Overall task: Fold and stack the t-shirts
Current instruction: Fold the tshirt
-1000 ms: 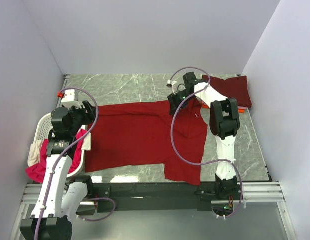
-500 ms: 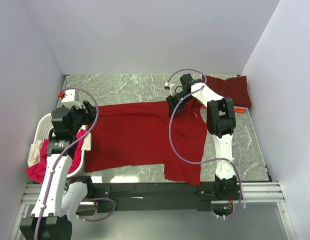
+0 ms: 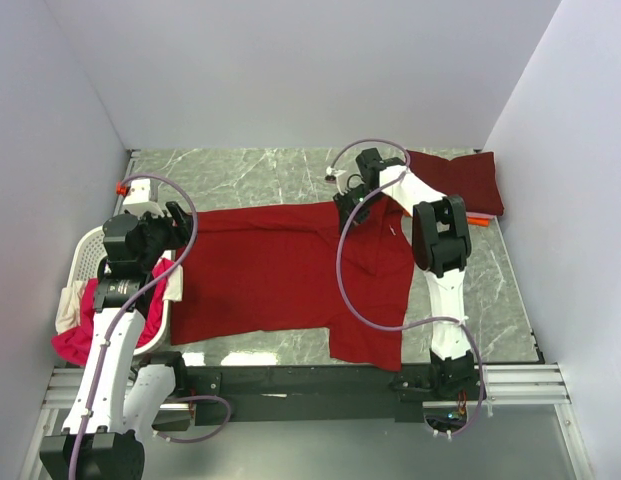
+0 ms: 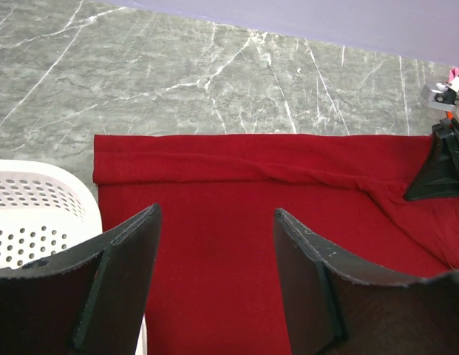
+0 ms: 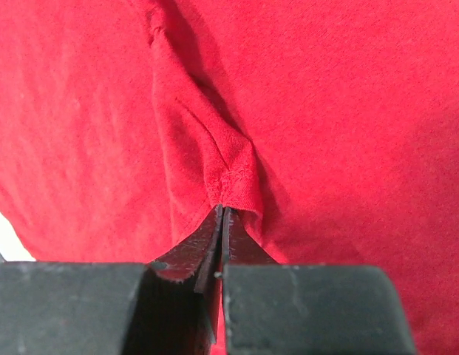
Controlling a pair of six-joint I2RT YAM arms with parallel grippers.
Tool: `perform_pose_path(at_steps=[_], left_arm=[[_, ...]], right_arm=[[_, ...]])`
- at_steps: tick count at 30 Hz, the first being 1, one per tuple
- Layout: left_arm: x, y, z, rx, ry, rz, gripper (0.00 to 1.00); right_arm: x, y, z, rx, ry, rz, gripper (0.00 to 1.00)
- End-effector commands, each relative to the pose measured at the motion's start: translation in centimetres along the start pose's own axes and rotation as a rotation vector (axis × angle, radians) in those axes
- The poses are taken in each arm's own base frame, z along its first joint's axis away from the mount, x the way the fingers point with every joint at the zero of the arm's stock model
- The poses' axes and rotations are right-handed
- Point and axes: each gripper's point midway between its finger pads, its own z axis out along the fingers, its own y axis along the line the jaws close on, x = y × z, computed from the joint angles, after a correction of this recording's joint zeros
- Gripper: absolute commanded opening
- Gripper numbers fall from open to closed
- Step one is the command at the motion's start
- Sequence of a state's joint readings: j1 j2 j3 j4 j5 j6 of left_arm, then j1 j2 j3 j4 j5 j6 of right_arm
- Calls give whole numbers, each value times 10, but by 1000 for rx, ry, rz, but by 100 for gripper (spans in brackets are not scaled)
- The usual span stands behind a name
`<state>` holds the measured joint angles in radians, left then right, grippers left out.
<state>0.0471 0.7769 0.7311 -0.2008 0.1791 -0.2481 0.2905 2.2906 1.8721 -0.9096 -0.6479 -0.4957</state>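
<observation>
Right end effector point(image 5: 222, 214) crept leftward, pinching dark red t-shirt point(image 3: 280, 275) lying lengthwise left-right; left end effector point(image 4: 216, 216) spread.

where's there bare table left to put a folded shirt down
Bare table runs along the back wall, beyond the dark red shirt and left of the right end effector. Another strip lies between that shirt and the right wall. Crowded: the maroon shirt fills the far right corner, the basket the left edge.

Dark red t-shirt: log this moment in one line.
right gripper: shut on dark red t-shirt edge | left gripper: open above it | state: spread out
</observation>
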Motion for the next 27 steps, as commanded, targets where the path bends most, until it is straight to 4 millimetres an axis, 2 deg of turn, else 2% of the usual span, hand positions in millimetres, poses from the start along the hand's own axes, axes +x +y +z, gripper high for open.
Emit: perform_pose_path(at_steps=[1, 5, 6, 12, 17, 27], left_arm=[[-11, -3, -1, 12, -39, 23, 67], [-11, -3, -1, 13, -38, 22, 67], [-11, -4, -1, 17, -36, 22, 67], [-9, -3, 1, 16, -29, 21, 67], [-9, -3, 1, 18, -27, 22, 67], [-7, -3, 2, 16, -22, 21, 68]], right_arm=[[-18, 20, -27, 15, -57, -67, 2], [-13, 31, -35, 20, -64, -94, 0], [-5, 34, -33, 15, -51, -91, 0], [6, 53, -34, 10, -57, -123, 0], [16, 67, -27, -9, -42, -142, 0], [27, 79, -23, 1, -21, -171, 0]])
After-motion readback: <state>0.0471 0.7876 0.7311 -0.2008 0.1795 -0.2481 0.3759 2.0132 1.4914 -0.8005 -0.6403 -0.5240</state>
